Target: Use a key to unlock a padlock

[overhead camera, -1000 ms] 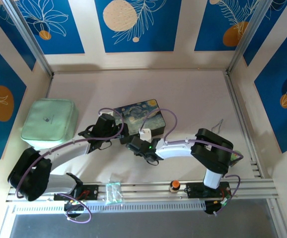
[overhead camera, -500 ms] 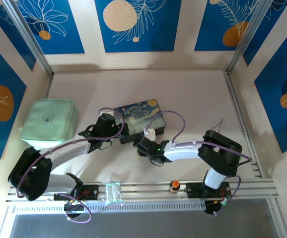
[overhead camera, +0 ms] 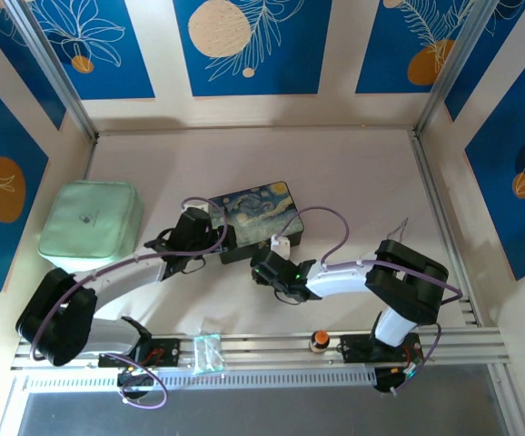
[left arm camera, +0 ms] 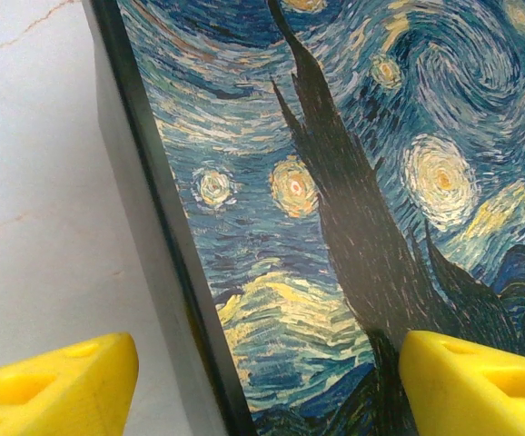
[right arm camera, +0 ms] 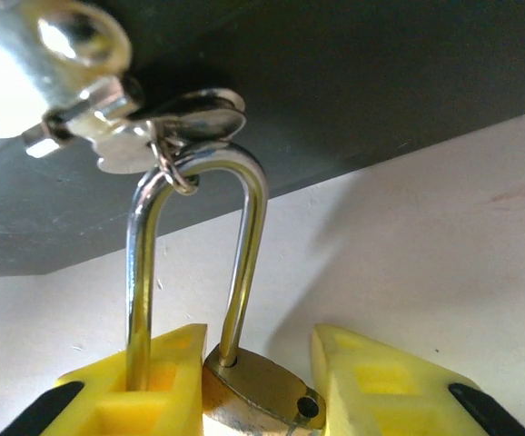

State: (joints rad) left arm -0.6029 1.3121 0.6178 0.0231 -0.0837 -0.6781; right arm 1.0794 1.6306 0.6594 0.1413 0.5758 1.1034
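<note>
The brass padlock (right arm camera: 253,400) sits between my right gripper's (right arm camera: 261,386) yellow fingers, which are shut on its body. Its silver shackle (right arm camera: 249,245) rises to the metal hasp (right arm camera: 26,54) on the dark painted box (right arm camera: 353,82). One shackle leg enters the body; the other hole (right arm camera: 310,406) is empty. A thin wire ring (right arm camera: 176,168) with small flat silvery pieces (right arm camera: 199,113) hangs at the shackle's top; I cannot tell whether one is the key. In the top view my right gripper (overhead camera: 262,265) is at the box's (overhead camera: 258,211) near edge. My left gripper (left arm camera: 267,391) is open, straddling the box's (left arm camera: 353,182) left edge.
A mint-green case (overhead camera: 90,222) lies at the left. An orange-topped knob (overhead camera: 319,341) and a clear plastic bag (overhead camera: 208,352) sit on the front rail. A thin wire piece (overhead camera: 399,227) lies to the right. Blue-panelled walls enclose the table.
My right arm has shifted rightward along the box's near edge, with its elbow swinging right and nearer. The left arm has stayed put.
</note>
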